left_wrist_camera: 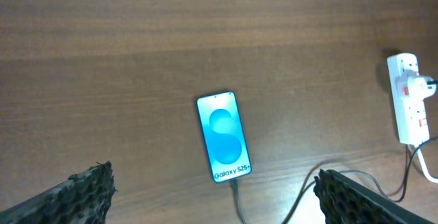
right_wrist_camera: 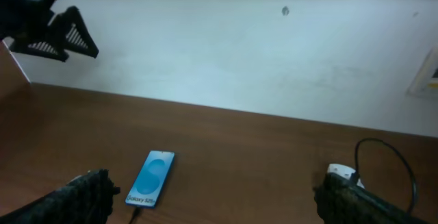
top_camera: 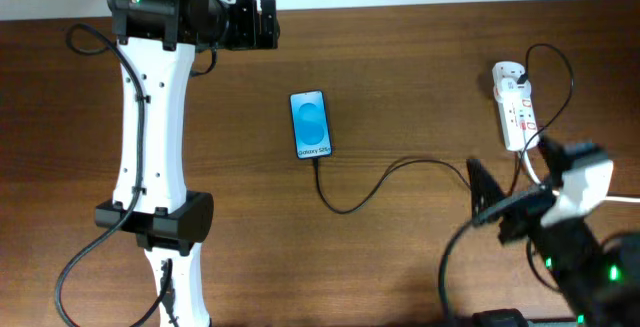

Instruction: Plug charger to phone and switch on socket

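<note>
My left tool is spread wide above the desk, holding nothing. The phone lies face up ahead of it, between its fingers, with its blue screen lit. The charger meets the phone's near edge and curls away towards my right tool. That tool is also spread wide and empty. The socket lies just beyond its right finger, with a plug in its far end.
</note>
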`<state>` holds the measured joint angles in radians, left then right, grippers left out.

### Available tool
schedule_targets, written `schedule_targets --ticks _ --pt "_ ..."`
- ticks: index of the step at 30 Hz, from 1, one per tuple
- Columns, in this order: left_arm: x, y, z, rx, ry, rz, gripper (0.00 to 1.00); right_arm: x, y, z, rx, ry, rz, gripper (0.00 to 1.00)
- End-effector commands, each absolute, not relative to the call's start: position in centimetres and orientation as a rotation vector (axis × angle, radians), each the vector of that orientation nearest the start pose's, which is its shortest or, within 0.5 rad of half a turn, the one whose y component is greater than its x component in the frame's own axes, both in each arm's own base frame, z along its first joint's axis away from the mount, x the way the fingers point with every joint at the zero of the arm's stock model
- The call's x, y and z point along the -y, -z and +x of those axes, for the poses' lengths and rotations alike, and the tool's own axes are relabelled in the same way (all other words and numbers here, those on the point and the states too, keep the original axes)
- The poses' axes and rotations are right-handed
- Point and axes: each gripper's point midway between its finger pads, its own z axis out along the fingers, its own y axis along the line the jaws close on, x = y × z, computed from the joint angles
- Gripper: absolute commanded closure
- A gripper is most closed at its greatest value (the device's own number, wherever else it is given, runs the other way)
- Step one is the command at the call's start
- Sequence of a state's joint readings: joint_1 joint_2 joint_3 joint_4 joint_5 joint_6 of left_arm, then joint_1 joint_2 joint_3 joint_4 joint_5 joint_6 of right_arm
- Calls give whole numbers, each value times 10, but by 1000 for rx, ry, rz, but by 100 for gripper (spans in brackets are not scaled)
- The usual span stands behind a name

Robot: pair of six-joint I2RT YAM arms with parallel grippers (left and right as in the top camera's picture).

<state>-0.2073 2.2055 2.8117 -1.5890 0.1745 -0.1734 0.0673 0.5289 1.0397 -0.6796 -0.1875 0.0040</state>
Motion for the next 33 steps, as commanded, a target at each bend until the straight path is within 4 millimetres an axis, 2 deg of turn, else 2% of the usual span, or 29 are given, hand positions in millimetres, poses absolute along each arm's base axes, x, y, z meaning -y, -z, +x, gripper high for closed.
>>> schedule_targets --ticks 1,6,11,23,30,33 --pt "127 -306 465 -2584 354 119 1 -36 -374 206 -1663 -162 -152 2" --pt "127 -306 465 -2584 354 119 1 -29 -368 213 -1541 -130 -125 2" --pt "127 -306 465 -2584 354 119 1 -29 -346 219 -1417 -123 -122 2" --pt "127 -306 465 -2584 354 119 1 -28 -324 205 -1109 -106 -127 2" --pt "127 -306 465 -2584 354 119 1 -30 -300 214 -1106 -110 -134 2" --pt "127 -306 465 -2584 354 119 1 -30 -280 222 -1150 -113 -134 2"
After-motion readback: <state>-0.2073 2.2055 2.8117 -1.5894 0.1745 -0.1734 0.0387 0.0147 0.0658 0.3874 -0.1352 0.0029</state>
